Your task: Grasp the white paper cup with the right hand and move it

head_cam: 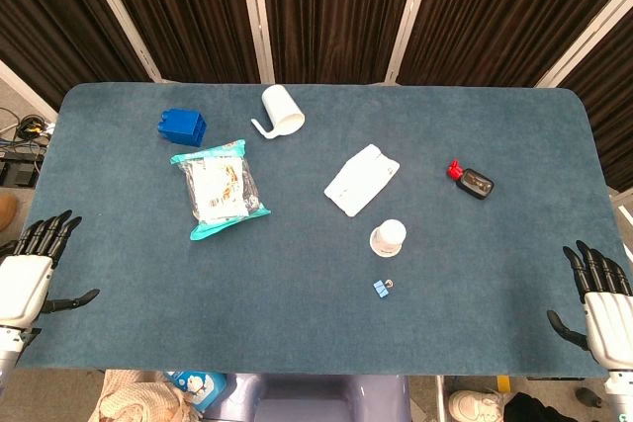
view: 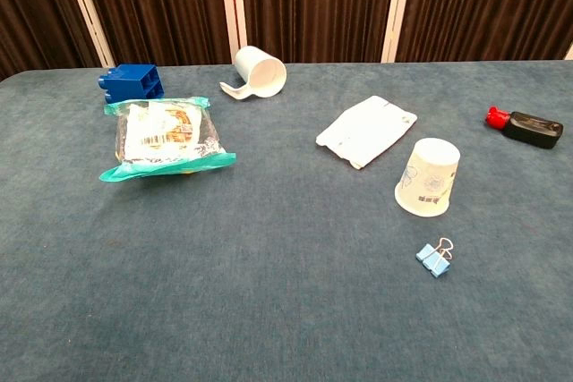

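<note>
Nothing is done yet: the white paper cup (view: 428,178) is sitting upside down mid-frame, while the right hand (head_cam: 605,305) is waiting at lower right, fingers (head_cam: 591,262) apart and holding nothing.

We see a white paper cup (view: 428,178) with faint blue print on a blue-grey table (head_cam: 297,323), beside a light blue binder clip (view: 434,258). We note a blue block (head_cam: 182,126), a teal-edged packet (head_cam: 219,188), and a black bottle (head_cam: 473,180) with red cap.
</note>
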